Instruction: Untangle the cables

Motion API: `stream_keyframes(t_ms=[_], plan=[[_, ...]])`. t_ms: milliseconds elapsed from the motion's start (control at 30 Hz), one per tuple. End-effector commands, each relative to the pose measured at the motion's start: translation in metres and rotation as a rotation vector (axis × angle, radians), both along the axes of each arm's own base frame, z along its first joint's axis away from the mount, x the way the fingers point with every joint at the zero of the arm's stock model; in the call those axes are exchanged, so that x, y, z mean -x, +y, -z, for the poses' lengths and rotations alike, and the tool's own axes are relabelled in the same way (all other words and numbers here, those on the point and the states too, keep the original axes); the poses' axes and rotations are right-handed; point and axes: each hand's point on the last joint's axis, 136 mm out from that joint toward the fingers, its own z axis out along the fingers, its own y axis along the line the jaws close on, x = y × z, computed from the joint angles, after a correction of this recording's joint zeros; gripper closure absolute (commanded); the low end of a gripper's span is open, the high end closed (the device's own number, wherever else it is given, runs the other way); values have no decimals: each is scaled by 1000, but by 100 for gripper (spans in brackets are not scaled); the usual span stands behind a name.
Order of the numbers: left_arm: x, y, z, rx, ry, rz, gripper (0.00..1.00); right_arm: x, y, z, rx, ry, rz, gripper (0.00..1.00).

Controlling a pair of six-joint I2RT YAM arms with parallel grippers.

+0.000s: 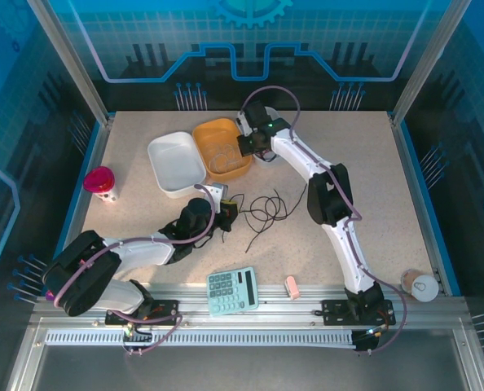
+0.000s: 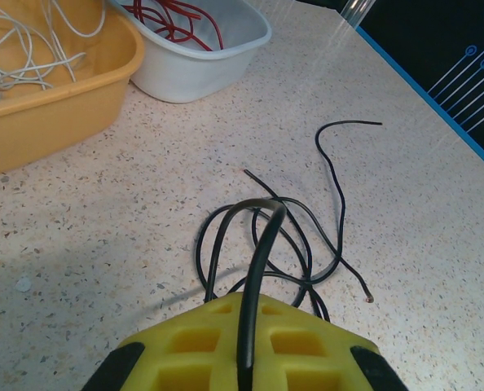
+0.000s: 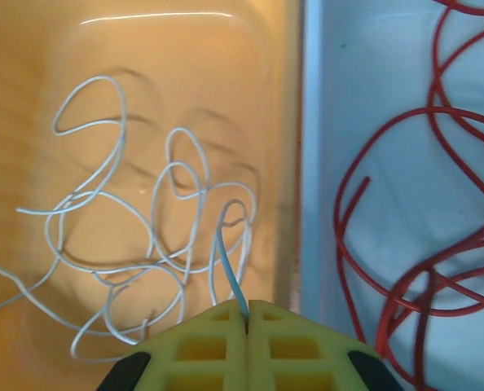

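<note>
One black cable (image 2: 262,244): arching up off the counter (image 2: 103,244) into the left tool (image 2: 248,330) — being clamped tight.
Right tool (image 3: 248,322): pinching together on the white cable (image 3: 228,273) inside the orange tub (image 3: 185,65).

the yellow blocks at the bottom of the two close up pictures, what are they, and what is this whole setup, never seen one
This is a pair of robot arms bolted to the near edge of a table. The wide picture comes from a fixed camera above and behind them. The two close-ups come from cameras on the wrists, so the yellow blocks are each arm's own two fingers. The left gripper is shut on a black cable, whose loops lie on the table. The right gripper is over an orange tub, shut on a whitish cable that lies tangled inside. Beside it, a white tub holds red cables. A calculator lies near the arms' bases.
</note>
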Motion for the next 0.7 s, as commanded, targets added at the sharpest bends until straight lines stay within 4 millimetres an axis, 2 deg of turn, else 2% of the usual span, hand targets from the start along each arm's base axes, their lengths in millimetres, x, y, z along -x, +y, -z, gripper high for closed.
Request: stream_keyframes(t_ms=[0, 167, 400, 567, 667], plan=[[-7, -7, -15, 48, -23, 8, 97, 8, 32, -41, -59, -83, -79, 100], [-8, -8, -15, 48, -22, 8, 97, 6, 54, -43, -117, -112, -112, 100], [-8, -8, -16, 46, -25, 9, 97, 1, 64, -20, -137, -69, -113, 100], [-8, -9, -18, 54, -27, 11, 97, 2, 59, 2, -116, -24, -100, 96], [-8, -9, -19, 57, -29, 13, 97, 2, 55, 3, -111, -15, -92, 96]])
